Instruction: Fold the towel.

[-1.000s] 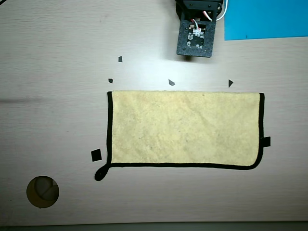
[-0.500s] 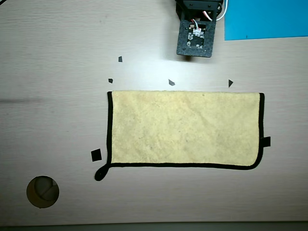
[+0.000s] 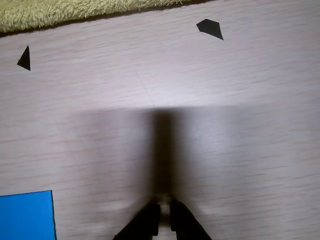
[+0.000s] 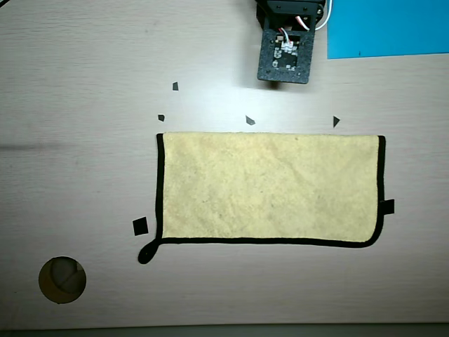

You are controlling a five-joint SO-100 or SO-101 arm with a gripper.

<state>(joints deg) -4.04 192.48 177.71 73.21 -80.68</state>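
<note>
Yellow terry towel (image 3: 75, 11) is showing only as a strip along the top edge of the wrist view, while the claw (image 3: 165, 202) is hanging over bare tabletop (image 3: 225, 100), tips together and gripping nothing. Overhead view: the towel (image 4: 270, 186) is lying flat as a black-edged rectangle just below the arm (image 4: 284, 49), looking already doubled; judging by this, the claw is pausing between folds, and the next move is calling for opening and reaching to an edge.
</note>
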